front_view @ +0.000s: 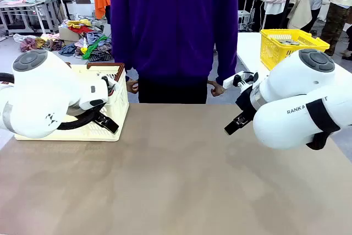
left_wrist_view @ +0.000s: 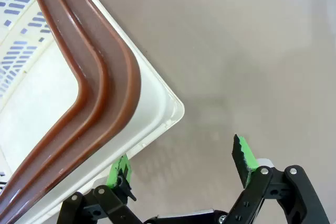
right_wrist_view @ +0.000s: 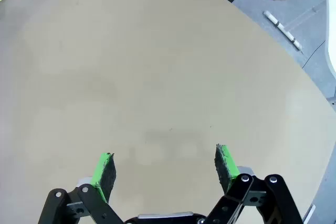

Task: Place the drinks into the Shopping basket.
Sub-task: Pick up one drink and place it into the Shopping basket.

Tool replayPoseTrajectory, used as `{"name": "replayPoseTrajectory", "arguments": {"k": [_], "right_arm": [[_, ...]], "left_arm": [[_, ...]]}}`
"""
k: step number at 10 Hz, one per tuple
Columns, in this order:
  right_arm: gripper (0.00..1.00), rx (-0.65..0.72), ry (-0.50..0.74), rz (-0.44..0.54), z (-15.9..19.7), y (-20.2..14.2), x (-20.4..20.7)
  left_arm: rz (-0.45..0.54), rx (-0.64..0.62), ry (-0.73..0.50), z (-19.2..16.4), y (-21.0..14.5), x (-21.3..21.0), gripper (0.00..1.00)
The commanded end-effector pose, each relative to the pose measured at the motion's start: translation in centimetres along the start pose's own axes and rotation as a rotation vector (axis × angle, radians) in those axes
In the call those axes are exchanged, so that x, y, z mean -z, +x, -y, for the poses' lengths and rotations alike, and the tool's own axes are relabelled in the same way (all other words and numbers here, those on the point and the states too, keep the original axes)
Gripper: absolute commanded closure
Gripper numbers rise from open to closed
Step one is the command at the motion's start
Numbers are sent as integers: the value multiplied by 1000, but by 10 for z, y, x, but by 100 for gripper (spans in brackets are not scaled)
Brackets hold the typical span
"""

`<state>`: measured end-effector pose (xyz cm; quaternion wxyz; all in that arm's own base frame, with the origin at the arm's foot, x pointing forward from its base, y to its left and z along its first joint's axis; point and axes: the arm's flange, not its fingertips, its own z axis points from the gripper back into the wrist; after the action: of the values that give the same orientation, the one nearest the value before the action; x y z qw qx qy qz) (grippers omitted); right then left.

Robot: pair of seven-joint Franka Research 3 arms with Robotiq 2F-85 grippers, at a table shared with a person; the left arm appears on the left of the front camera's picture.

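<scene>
Shopping basket (front_view: 122, 100) sits far left on the table (front_view: 176, 180), left gripper (left_wrist_view: 181, 161) just by its corner. Its fingers and those of the right gripper (right_wrist_view: 165, 163) are spread, empty. You look to have no drinks left on the table to load.

Qty list, as seen:
- Shopping basket (front_view: 121, 108): 1 pc, w/ 2 brown handles (left_wrist_view: 118, 85).
- Yellow basket (front_view: 286, 45): 1 pc.
- Table (front_view: 176, 180): 1.
- Robot arms: 2, i.e. left arm (front_view: 49, 94) + right arm (front_view: 300, 105).
- Pincers: 2, i.e. left pincer (left_wrist_view: 181, 161) + right pincer (right_wrist_view: 165, 165).
- Green pads (right_wrist_view: 226, 162): 2 per pincer, 4 tot.
- Person (front_view: 173, 26) at far side: 1; hands (front_view: 216, 88): 2.
</scene>
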<state>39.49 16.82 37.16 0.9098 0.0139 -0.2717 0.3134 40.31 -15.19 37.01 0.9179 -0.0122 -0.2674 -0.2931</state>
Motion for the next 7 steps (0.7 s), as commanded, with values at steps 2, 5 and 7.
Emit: {"name": "replayPoseTrajectory", "arguments": {"k": [2, 5, 7], "right_arm": [[0, 0, 0, 0, 0, 0, 0], [0, 0, 0, 0, 0, 0, 0], [0, 0, 0, 0, 0, 0, 0]], "left_arm": [[2, 0, 1, 0, 0, 0, 0], [2, 0, 1, 0, 0, 0, 0], [2, 0, 1, 0, 0, 0, 0]]}}
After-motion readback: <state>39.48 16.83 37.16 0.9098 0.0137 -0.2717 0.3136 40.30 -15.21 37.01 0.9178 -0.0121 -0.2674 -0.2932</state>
